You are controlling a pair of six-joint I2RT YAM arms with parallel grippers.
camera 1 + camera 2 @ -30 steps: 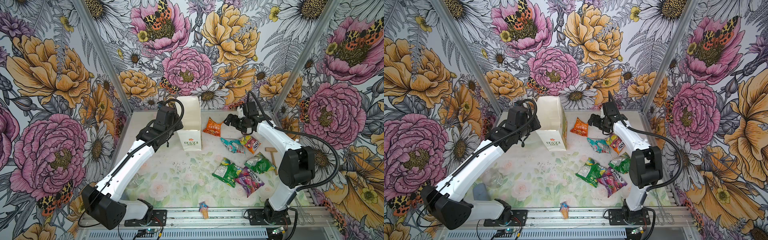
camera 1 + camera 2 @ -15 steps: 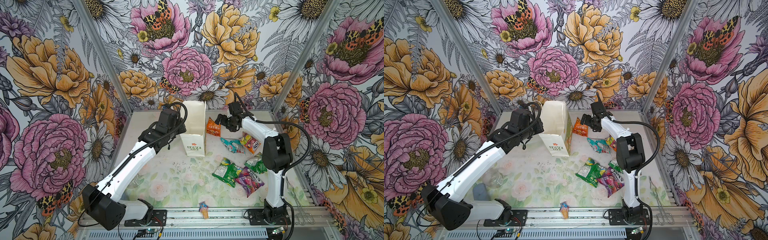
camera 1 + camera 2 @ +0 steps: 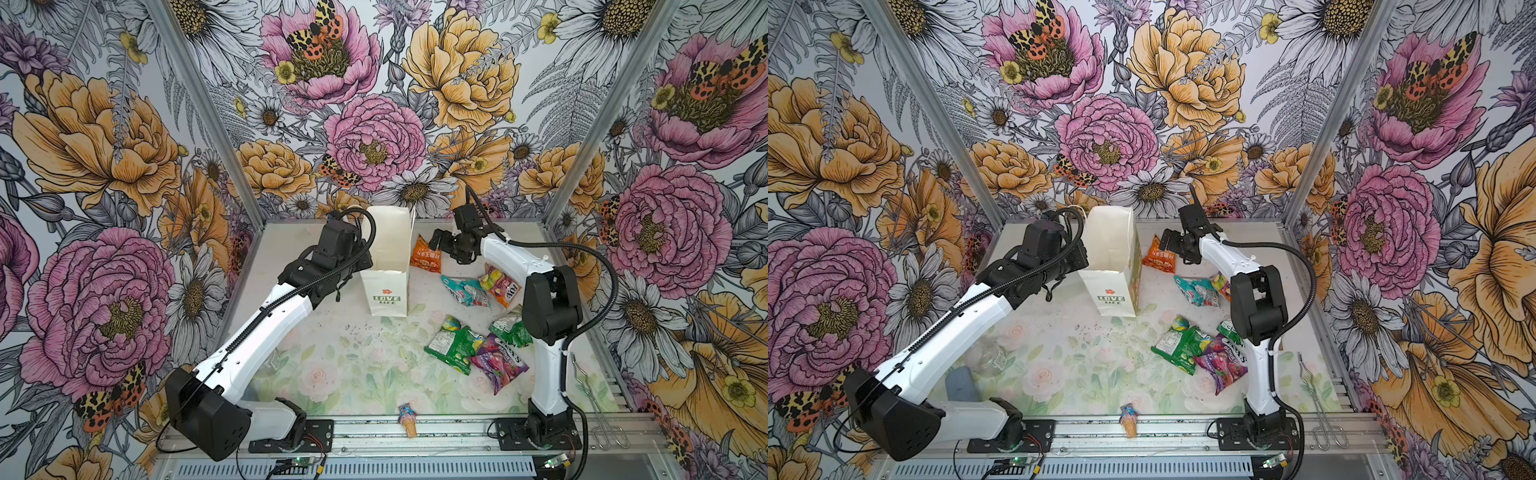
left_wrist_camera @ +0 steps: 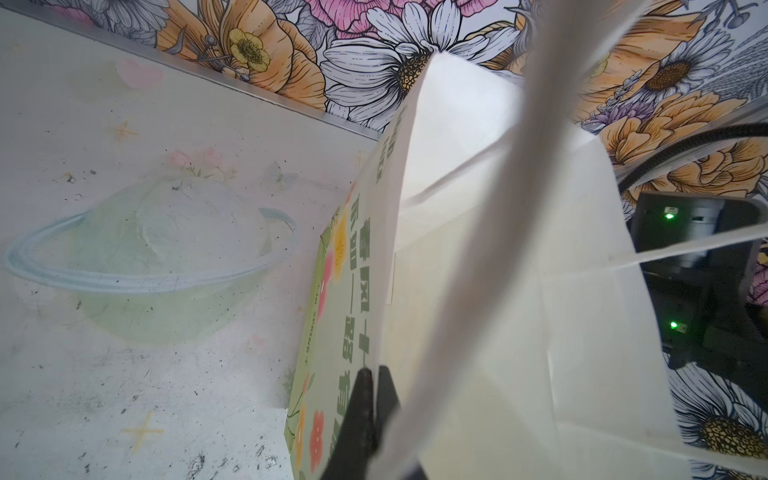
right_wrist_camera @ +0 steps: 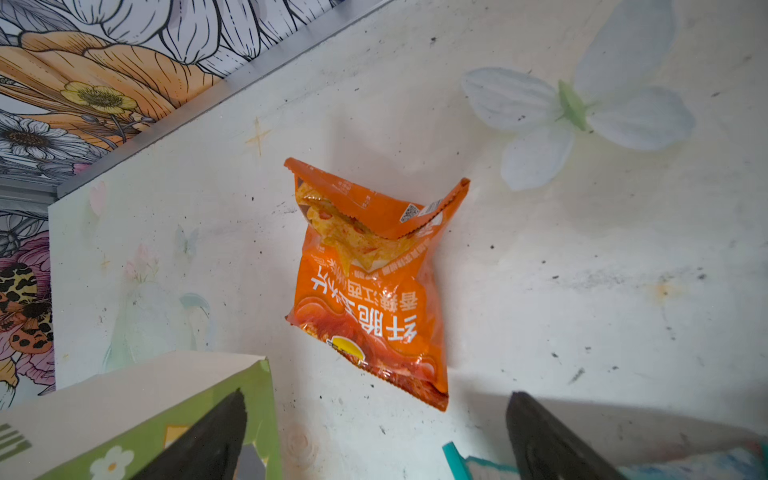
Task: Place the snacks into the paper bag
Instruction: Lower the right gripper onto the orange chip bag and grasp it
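A tall white paper carrier bag with a red flower and green "LOVE LIFE" print (image 3: 388, 266) (image 3: 1113, 270) stands on its base near the middle of the table's far edge, mouth open upward. What shows of its inside in both top views is bare white paper.

The left gripper (image 4: 372, 374) is pinched tight on the bag's left side wall at the rim, one black finger on each face of the paper.

The right gripper (image 5: 376, 394) (image 3: 440, 242) hangs over a crinkly orange plastic snack packet (image 5: 370, 291) (image 3: 426, 255), its jaws spread wide and holding nothing. That packet lies flat on the table just beside the bag's right side.

Towards the right edge lie a teal packet (image 3: 465, 291), touching a pink-yellow packet (image 3: 498, 284). Nearer the front lie two green packets (image 3: 453, 343) (image 3: 511, 330) and a purple packet (image 3: 498, 365), overlapping in a cluster.
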